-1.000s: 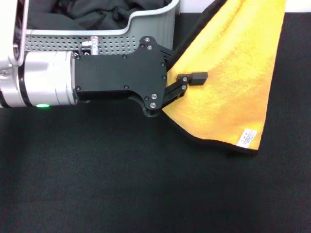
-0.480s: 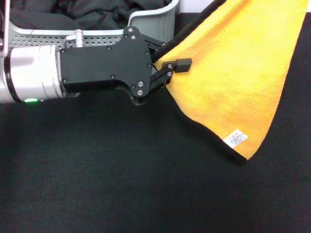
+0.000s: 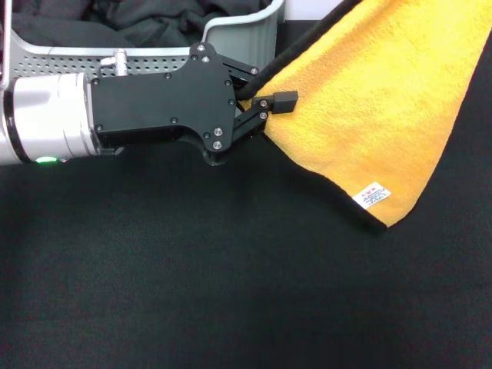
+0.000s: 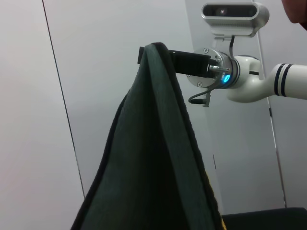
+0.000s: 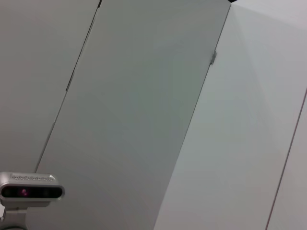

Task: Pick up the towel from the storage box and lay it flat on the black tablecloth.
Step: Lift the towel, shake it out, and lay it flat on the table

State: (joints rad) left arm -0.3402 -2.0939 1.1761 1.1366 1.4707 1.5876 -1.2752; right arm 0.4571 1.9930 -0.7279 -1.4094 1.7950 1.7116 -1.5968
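black tablecloth [image 3: 192, 292] covered the near part of the table. above it, the towel [image 3: 369, 115] hung in the air, yellow side up, with its white tag [image 3: 371, 196] near the low corner. left gripper [image 3: 265, 104] pinched the towel's edge tight. behind sat the storage box [image 3: 238, 34] with dark clothes [image 3: 146, 19] inside. right gripper [image 4: 158, 51] held up the far corner.

Black tablecloth [image 3: 192, 292] covers the work surface. Storage box [image 3: 246, 34] stands on its far left part.
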